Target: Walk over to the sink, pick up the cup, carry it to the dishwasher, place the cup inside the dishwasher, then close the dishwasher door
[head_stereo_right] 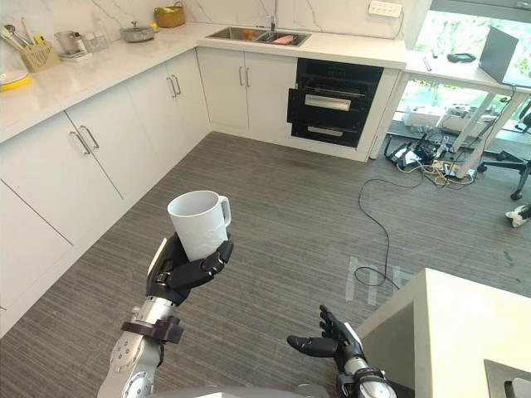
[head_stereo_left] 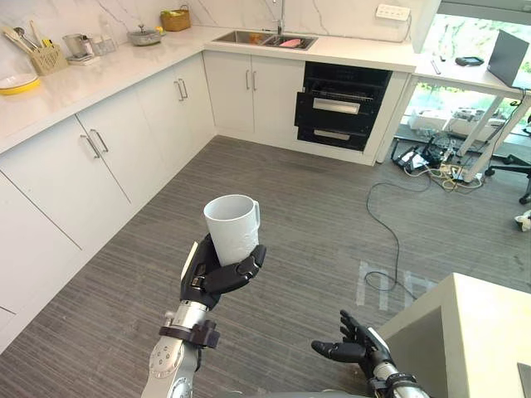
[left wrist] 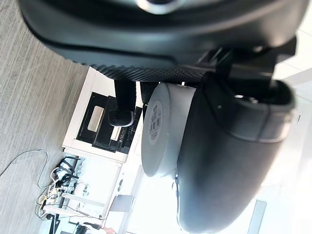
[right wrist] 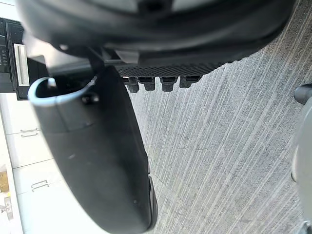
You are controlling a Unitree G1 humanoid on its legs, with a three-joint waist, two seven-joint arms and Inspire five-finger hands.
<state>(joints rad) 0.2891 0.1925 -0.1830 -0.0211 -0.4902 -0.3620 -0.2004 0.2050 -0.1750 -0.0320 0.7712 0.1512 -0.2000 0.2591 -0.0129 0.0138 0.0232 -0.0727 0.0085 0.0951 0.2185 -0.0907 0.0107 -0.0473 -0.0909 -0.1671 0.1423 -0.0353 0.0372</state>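
My left hand [head_stereo_left: 217, 274] is shut on a white cup [head_stereo_left: 232, 227], held upright over the wood-grain floor with its handle turned away from me. The cup's base [left wrist: 161, 131] shows past the fingers in the left wrist view. The black dishwasher [head_stereo_left: 341, 106] stands under the counter at the far side, to the right of the sink [head_stereo_left: 264, 39]; its door stands open. My right hand [head_stereo_left: 353, 346] hangs low at the lower right, fingers relaxed and holding nothing [right wrist: 161, 83].
White cabinets [head_stereo_left: 99, 157] run along the left wall under a counter with a yellow dish [head_stereo_left: 18, 83] and utensils. A pale counter corner [head_stereo_left: 452, 332] stands close at the lower right. A black cable [head_stereo_left: 386, 240] loops across the floor; desks and cords sit far right.
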